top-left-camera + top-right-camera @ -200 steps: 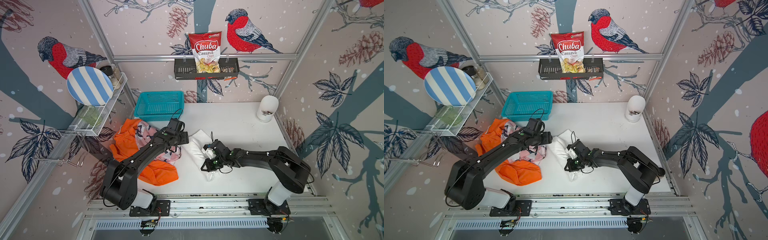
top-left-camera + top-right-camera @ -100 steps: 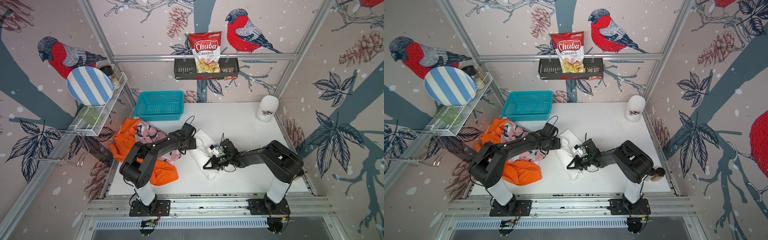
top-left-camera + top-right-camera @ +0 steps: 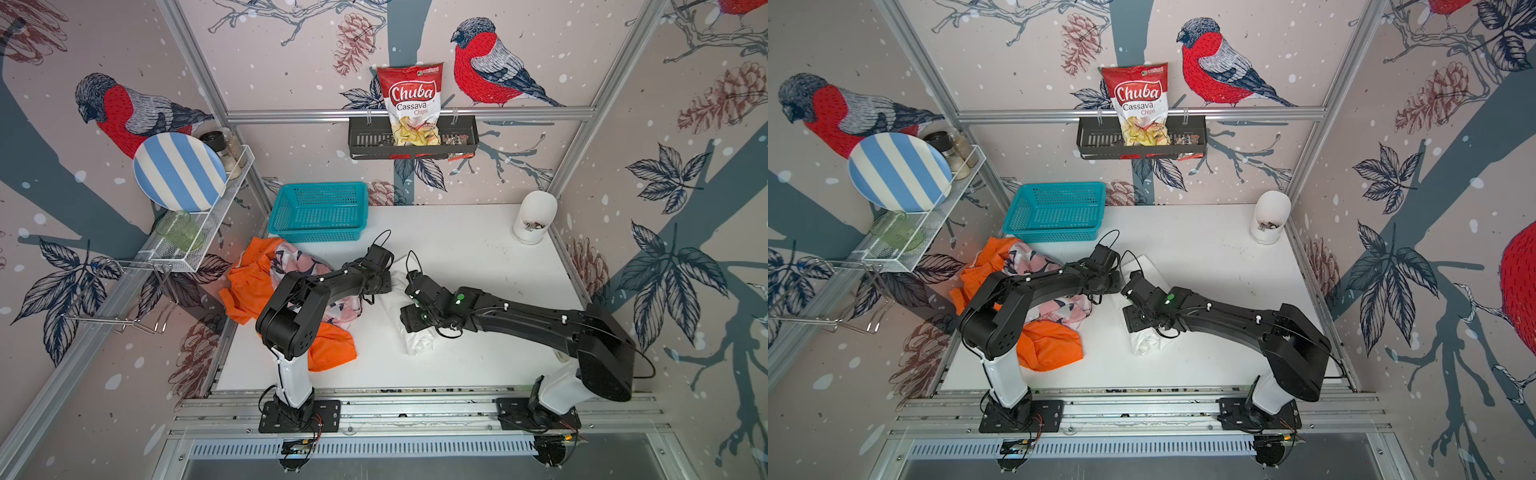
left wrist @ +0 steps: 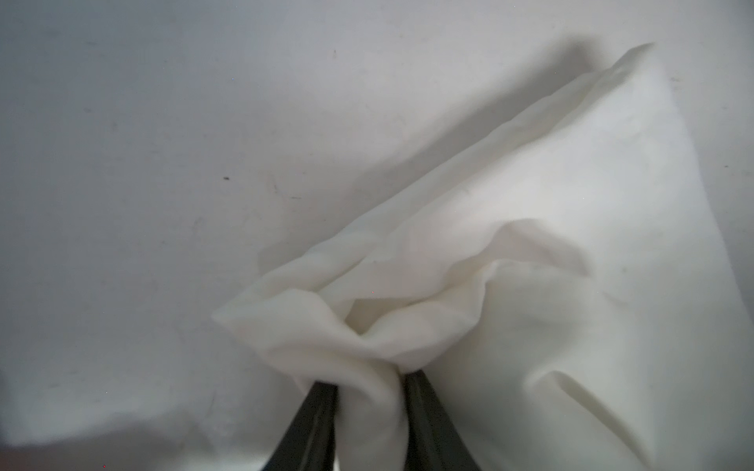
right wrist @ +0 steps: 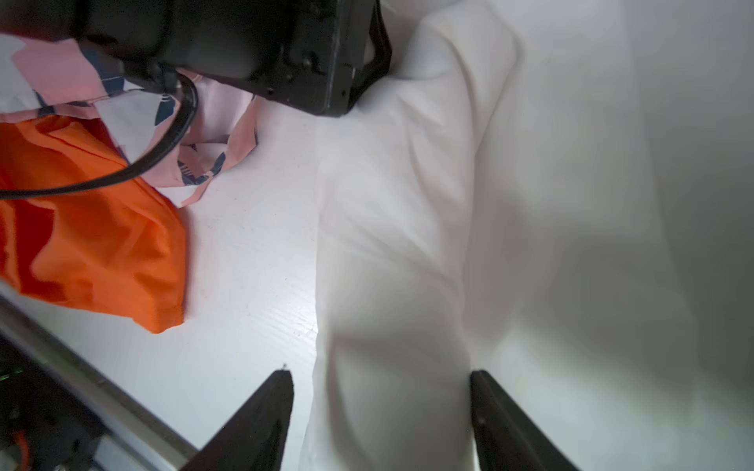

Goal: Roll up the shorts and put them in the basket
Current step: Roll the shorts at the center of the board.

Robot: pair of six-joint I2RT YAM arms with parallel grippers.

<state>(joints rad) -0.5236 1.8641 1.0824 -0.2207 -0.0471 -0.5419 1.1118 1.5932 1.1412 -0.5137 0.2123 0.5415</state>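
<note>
chips (image 3: 410,104), maybe wrappers (image 3: 457,140), in rack (image 3: 365,143) (white shorts (image 4: 530,244) in left tool (image 4: 367,385))

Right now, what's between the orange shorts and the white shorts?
Bare tabletop separates orange shorts from white shorts in the right wrist view; farther back the left end effector crosses it, pinching the white fabric.

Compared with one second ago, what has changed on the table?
The left fingers reached over to the white shorts and closed on a fold. The right fingers opened, let them go and now stand astride them. The orange shorts, pink shorts and basket stayed put.
</note>
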